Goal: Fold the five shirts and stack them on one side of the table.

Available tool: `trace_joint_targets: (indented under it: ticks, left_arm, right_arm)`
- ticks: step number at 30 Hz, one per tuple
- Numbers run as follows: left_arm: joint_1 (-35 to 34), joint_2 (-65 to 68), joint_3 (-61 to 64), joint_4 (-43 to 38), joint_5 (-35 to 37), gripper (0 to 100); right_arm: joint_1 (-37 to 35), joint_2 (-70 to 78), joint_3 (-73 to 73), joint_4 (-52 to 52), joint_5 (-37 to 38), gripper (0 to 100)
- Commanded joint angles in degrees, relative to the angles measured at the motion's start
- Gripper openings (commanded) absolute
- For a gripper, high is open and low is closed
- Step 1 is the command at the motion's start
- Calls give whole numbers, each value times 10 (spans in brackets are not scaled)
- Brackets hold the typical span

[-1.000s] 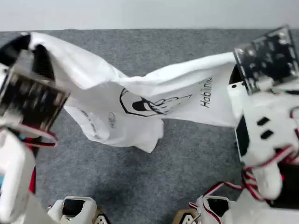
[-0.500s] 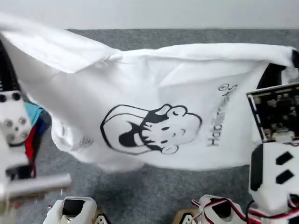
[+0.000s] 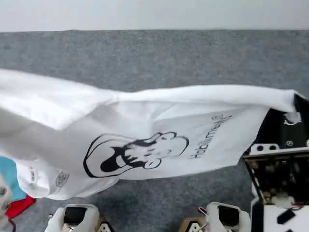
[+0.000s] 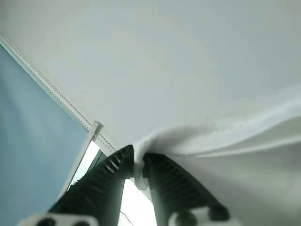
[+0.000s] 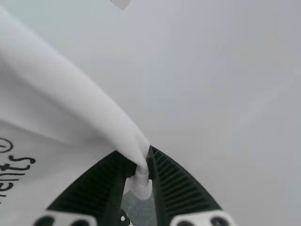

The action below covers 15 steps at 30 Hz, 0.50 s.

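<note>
Item 1. The white shirt [image 3: 159,121] hangs spread above the grey table [image 3: 169,53], running from the left edge of the high view to the right edge. Its black cartoon print and a line of lettering face the camera in the lower centre of the frame. The upper hem forms a taut band across the middle, and the lower left corner sags toward the bottom left.

Item 2. The left gripper [image 4: 138,165] is clamped tight on a bunched fold of the shirt's edge. The fabric is pinched between its two black ribbed fingers [image 4: 171,181], with no gap visible.

Item 3. The right gripper [image 5: 141,169] is likewise closed on a gathered ridge of the shirt, and a small tuft of cloth pokes out below the pinch. In the high view this arm's circuit board [image 3: 280,176] sits at the lower right, under the shirt's right corner.

Item 4. A teal cloth [image 3: 8,176] and a red cloth [image 3: 19,207] lie at the lower left edge, partly covered by the shirt.

Item 5. Two arm bases [image 3: 77,216] [image 3: 227,216] stand at the bottom edge.
</note>
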Motion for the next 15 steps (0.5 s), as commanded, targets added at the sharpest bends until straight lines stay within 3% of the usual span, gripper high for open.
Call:
trace_joint_targets:
  ticks: [1, 10, 15]
  left_arm:
    - [-25, 6, 15, 13, -15, 6]
    - [-29, 25, 267, 13, -18, 6]
    - [-27, 64, 445, -22, -17, 6]
  right_arm:
    - [7, 9, 4, 29, 18, 10]
    - [7, 67, 216, 16, 18, 10]
    - [7, 107, 375, -81, 18, 10]
